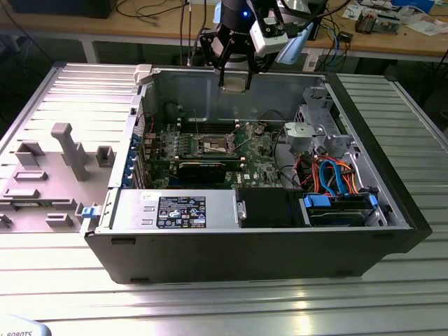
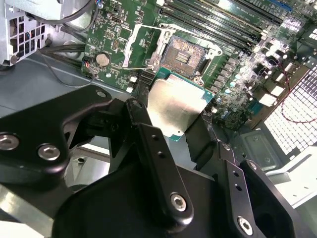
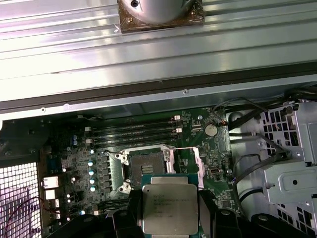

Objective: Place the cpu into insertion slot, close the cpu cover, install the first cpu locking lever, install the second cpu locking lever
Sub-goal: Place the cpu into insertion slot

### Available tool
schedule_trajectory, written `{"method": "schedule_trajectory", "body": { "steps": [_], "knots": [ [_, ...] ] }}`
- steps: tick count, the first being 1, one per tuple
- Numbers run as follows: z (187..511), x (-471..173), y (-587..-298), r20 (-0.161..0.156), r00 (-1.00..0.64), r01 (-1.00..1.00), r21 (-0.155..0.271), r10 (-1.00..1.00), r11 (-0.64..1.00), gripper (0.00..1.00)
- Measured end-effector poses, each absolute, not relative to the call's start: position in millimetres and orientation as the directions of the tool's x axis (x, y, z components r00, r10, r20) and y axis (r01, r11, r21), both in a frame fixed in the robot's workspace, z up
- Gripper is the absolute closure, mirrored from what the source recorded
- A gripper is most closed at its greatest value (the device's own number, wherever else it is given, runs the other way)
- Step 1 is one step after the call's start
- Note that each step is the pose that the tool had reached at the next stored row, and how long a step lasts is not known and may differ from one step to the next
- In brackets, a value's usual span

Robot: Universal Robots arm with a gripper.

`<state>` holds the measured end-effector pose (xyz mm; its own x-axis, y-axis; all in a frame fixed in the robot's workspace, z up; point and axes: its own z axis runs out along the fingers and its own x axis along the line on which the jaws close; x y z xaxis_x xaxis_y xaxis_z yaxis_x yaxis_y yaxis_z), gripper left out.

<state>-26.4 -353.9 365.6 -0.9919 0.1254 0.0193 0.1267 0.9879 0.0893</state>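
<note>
My gripper (image 1: 234,78) hangs above the open computer case, shut on the cpu (image 1: 235,80), a flat silver-grey square chip. In both wrist views the cpu (image 2: 174,105) (image 3: 170,204) sits between the black fingers (image 2: 151,144), held well above the green board. The insertion slot (image 1: 215,145) (image 2: 184,53) (image 3: 146,166) lies open below, its dark contact field exposed. The cpu cover (image 2: 141,45) (image 3: 190,162) stands swung up beside the slot. Thin wire levers (image 2: 190,33) stand raised around the socket.
Inside the case are a labelled power supply (image 1: 178,210), a metal drive cage (image 1: 318,133), blue and orange cables (image 1: 336,175) and a black card (image 1: 203,168). Memory slots (image 3: 133,131) run beside the socket. A grey fixture plate (image 1: 56,168) lies at the exterior view's left.
</note>
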Motion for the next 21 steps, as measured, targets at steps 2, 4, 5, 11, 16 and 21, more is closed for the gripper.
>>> {"method": "schedule_trajectory", "body": {
  "steps": [2, 4, 5, 11, 16, 21],
  "knots": [
    [365.6, -26.4, -353.9, 0.019, -0.992, 0.127, 0.089, 0.125, 0.988, 0.46],
    [365.6, -26.5, -353.9, 0.019, -0.992, 0.128, 0.089, 0.127, 0.988, 0.46],
    [365.6, -26.6, -353.9, 0.019, -0.991, 0.135, 0.089, 0.134, 0.987, 0.46],
    [365.4, -26.8, -353.9, 0.019, -0.982, 0.187, 0.089, 0.186, 0.978, 0.46],
    [365.3, -26.8, -353.9, 0.019, -0.981, 0.193, 0.089, 0.192, 0.977, 0.46],
    [365.3, -26.8, -353.9, 0.019, -0.981, 0.194, 0.089, 0.193, 0.977, 0.46]
  ]
}}
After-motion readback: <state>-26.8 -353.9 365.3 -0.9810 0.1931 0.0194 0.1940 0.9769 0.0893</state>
